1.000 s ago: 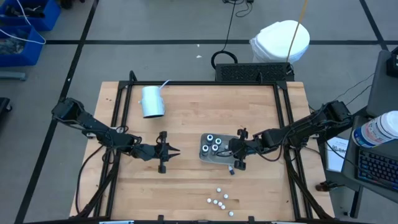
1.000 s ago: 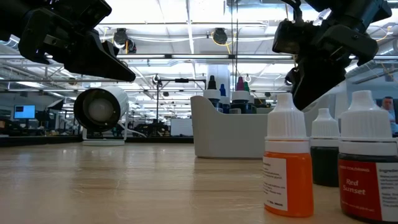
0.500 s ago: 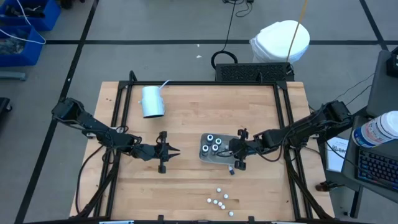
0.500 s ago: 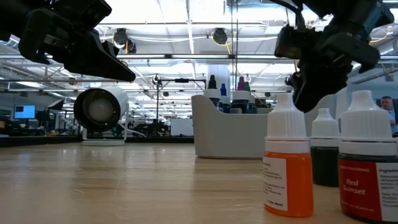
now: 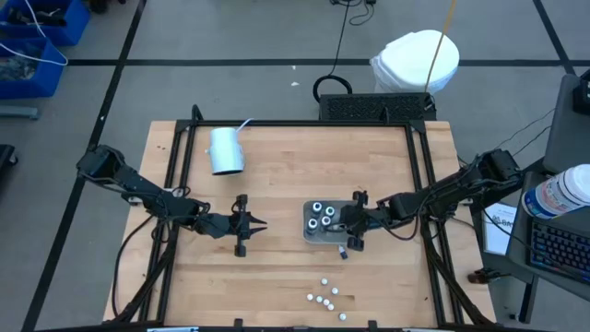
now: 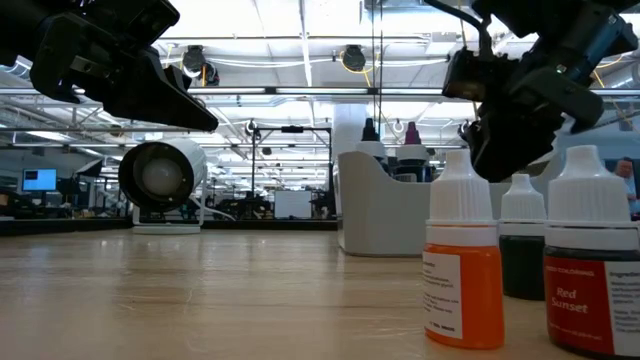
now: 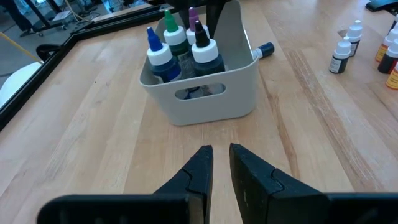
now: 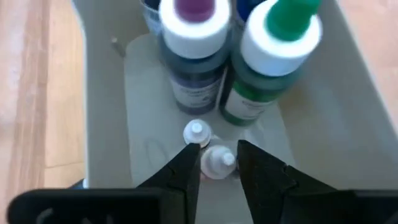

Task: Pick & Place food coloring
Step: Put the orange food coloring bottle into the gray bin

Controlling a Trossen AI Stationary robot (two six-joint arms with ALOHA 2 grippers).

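The grey tray (image 5: pixel 322 224) with its tall bottles (image 5: pixel 320 215) has slid a little toward the right end effector (image 5: pixel 348 219), whose fingers have opened wider.
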